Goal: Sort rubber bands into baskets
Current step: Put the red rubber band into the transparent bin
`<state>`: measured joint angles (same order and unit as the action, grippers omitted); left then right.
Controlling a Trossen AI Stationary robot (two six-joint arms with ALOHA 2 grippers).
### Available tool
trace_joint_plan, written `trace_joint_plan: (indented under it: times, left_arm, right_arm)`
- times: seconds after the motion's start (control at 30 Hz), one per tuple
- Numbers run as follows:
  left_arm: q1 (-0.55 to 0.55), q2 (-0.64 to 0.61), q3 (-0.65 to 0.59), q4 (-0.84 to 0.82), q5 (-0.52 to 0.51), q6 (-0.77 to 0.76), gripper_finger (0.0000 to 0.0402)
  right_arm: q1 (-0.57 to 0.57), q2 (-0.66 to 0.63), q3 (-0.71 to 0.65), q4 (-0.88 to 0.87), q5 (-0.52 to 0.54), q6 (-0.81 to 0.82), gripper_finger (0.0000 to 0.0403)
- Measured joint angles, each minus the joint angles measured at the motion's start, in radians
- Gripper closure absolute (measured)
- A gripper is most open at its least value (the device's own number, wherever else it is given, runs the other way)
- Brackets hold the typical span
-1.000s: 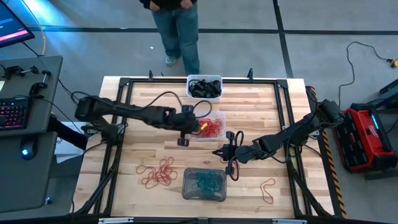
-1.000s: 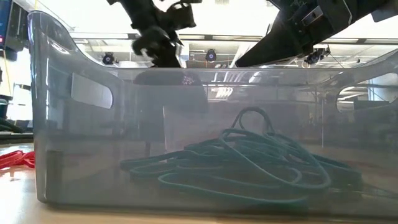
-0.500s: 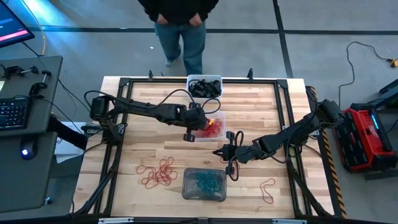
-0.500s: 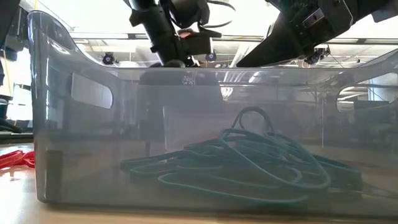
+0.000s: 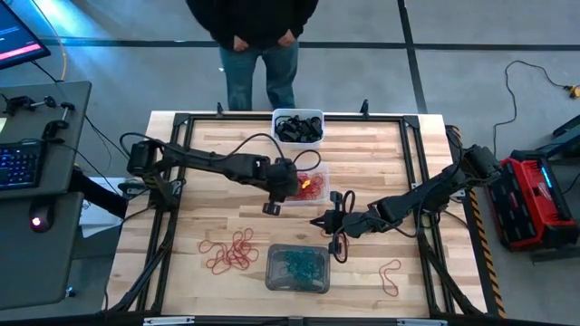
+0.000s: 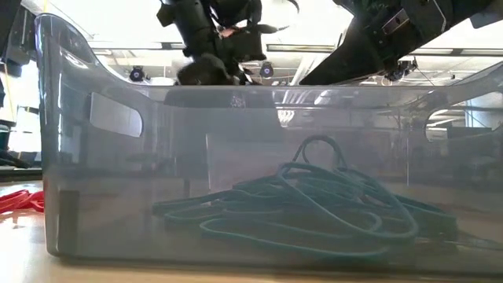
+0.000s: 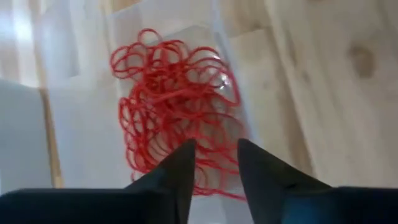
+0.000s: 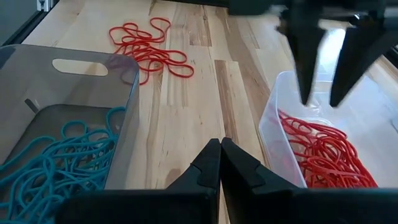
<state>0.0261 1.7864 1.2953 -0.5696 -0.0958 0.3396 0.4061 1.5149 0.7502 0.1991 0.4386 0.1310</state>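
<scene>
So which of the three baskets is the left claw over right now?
The clear basket in the middle of the table, holding red rubber bands. The left claw hangs open above it; the white basket and grey basket lie apart.

Red rubber bands [image 7: 174, 118] in clear basket [image 8: 373, 118]; teal bands [image 8: 56, 165] in smoky grey basket [image 8: 93, 65]; black bands [image 5: 296, 129] in white basket [image 5: 297, 114]; pale striped wooden table [image 5: 187, 188].

The left arm reaches from the left edge toward the centre of the high view, its left gripper [image 5: 292, 186] pointing down with the fingers [image 7: 180, 171] parted by a narrow gap. The right arm stretches in from the right, its right gripper [image 5: 316, 221] closed just below centre, fingertips pressed together.
</scene>
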Motion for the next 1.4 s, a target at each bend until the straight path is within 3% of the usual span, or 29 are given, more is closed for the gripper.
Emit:
trace_joint_plan:
  times: [0.23, 0.73, 0.87, 1.07, 1.27, 1.4]
  left_arm:
    - [-0.039, -0.05, -0.005, 0.0, 0.017, -0.029, 0.0248]
    - [-0.12, -0.117, -0.007, 0.095, 0.062, -0.077, 0.0243]
    - [-0.135, -0.121, -0.088, 0.286, 0.066, -0.085, 0.0243]
    - [-0.143, -0.162, -0.205, 0.39, 0.071, -0.103, 0.0243]
    - [-0.181, -0.272, -0.302, 0.333, 0.124, -0.151, 0.0243]
    - [-0.218, -0.372, -0.358, 0.193, 0.124, -0.212, 0.0243]
  right_arm:
    - [0.0, 0.0, 0.0, -0.001, -0.001, -0.008, 0.0403]
    - [0.0, 0.0, 0.0, 0.0, 0.001, -0.027, 0.0403]
    - [0.0, 0.0, 0.0, 0.0, 0.003, -0.027, 0.0403]
    - [-0.002, 0.0, 0.0, 0.0, 0.002, -0.035, 0.0403]
    - [-0.023, 0.0, 0.0, 0.001, 0.002, -0.036, 0.0403]
    - [-0.048, 0.0, 0.0, 0.0, -0.004, -0.044, 0.0403]
